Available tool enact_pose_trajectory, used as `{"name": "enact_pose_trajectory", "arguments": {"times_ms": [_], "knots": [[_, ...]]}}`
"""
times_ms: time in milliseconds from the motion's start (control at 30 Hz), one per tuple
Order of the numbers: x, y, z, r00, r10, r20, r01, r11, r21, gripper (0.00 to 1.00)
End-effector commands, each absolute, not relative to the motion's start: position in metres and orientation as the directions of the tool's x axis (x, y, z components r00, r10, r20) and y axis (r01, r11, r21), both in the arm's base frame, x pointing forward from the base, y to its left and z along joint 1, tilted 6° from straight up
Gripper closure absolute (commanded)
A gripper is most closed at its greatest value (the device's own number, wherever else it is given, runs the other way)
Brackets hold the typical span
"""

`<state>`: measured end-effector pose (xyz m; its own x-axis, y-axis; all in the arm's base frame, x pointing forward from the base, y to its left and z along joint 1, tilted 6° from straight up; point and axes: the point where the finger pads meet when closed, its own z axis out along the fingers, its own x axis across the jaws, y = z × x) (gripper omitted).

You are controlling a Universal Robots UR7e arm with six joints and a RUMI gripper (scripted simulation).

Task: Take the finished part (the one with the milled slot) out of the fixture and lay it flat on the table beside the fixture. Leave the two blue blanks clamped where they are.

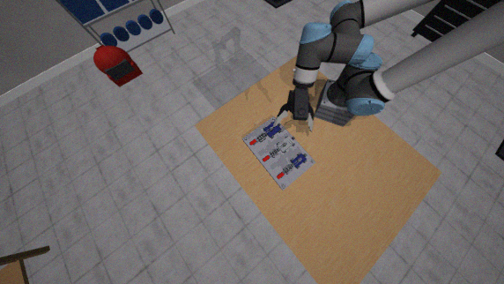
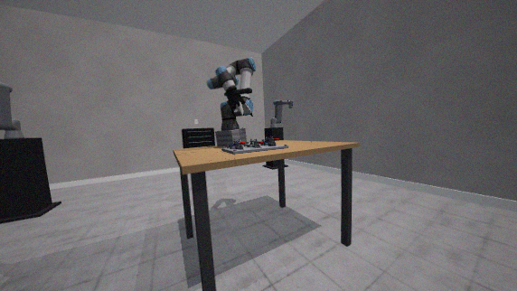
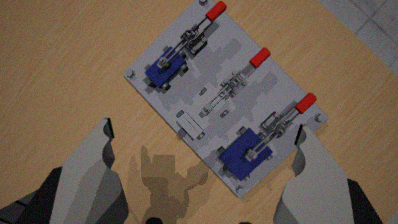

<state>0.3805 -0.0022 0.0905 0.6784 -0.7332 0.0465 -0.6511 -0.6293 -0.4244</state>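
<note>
The grey fixture plate [image 1: 260,150] [image 2: 253,148] [image 3: 227,45] lies on the wooden table [image 1: 352,212] [image 2: 203,158] [image 3: 60,60] and carries three toggle clamps with red handles. Two blue blanks sit under the outer clamps, one [image 1: 273,130] [image 3: 164,70] at one end and the other [image 1: 299,160] [image 3: 242,155] at the opposite end. The finished part [image 1: 285,145] [image 3: 190,124] is light grey and sits at the middle station between them. My gripper [image 1: 294,124] [image 2: 238,108] [image 3: 203,122] is open and empty. It hangs well above the plate's edge, on the side away from the red handles, pointing down.
The robot's base block [image 1: 335,110] [image 2: 230,136] stands on the table just behind the fixture. A red hood-like object [image 1: 116,65] lies on the floor far left. A small second arm [image 2: 277,113] and a black box [image 2: 198,136] stand behind the table.
</note>
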Motion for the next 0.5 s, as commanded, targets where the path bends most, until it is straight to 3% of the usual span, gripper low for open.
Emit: {"name": "enact_pose_trajectory", "arguments": {"times_ms": [0,467], "knots": [[0.3795,-0.0016,0.0876,0.695,-0.712,0.101,-0.61,-0.658,-0.443,0.0],[0.3788,-0.0011,0.0852,0.704,-0.696,0.137,-0.583,-0.678,-0.447,0.0]]}}
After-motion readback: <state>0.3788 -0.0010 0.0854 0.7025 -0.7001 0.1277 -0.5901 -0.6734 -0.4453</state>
